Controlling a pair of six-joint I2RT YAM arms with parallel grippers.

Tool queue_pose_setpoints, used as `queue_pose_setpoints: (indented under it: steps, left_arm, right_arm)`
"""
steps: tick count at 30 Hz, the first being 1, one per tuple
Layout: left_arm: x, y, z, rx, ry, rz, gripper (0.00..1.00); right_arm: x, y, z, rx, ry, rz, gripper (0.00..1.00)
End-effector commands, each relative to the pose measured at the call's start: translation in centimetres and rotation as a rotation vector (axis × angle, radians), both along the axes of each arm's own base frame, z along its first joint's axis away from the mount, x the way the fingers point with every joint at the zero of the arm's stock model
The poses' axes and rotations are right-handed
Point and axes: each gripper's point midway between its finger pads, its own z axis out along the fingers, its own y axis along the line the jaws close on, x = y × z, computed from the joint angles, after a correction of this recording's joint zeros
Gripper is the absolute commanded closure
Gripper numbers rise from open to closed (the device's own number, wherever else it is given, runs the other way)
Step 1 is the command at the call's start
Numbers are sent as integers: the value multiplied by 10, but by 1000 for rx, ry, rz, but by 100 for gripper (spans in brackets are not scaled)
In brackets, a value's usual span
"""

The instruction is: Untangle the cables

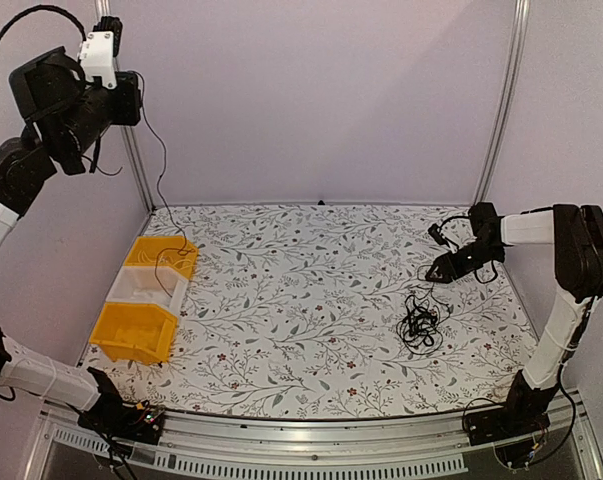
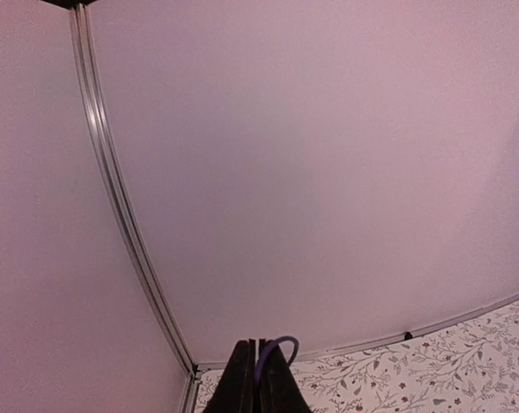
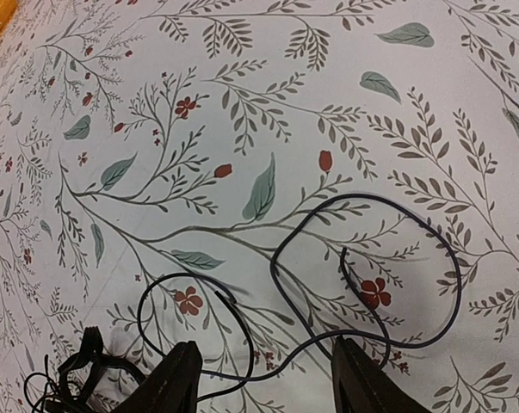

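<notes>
A loose bundle of thin black cables (image 1: pixel 419 322) lies on the floral table at the right. Its loops (image 3: pixel 362 258) spread between my right gripper's fingers, and the knotted part (image 3: pixel 65 379) shows at the lower left of that view. My right gripper (image 1: pixel 440 269) (image 3: pixel 268 383) is open, low over the loops just behind the bundle, holding nothing. My left gripper (image 1: pixel 131 97) (image 2: pixel 256 372) is raised high at the back left, shut on one thin cable (image 2: pixel 276 351). That cable (image 1: pixel 162 165) hangs down from it to the bins.
Three bins stand in a row at the table's left edge: yellow (image 1: pixel 152 250), white (image 1: pixel 131 285), yellow (image 1: pixel 131 335). The hanging cable's lower end lies in the white bin. Metal frame posts (image 1: pixel 506 100) and pale walls close in the back.
</notes>
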Motion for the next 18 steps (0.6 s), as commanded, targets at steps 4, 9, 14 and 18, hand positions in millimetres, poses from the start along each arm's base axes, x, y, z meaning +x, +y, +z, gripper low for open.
queue_pose_setpoints:
  steps: [4,9,14,18]
  left_arm:
    - [-4,53,-40,36,95,193,100]
    - [0,82,-72,37,166,259,100]
    - [-3,101,-84,12,182,298,100]
    - [-17,106,-56,-41,109,278,100]
  right_arm:
    - [-5,3,3,26,6,20,44]
    - [-6,4,1,36,16,25,44]
    - [-7,5,1,38,16,30,44]
    - [-7,5,0,40,20,31,43]
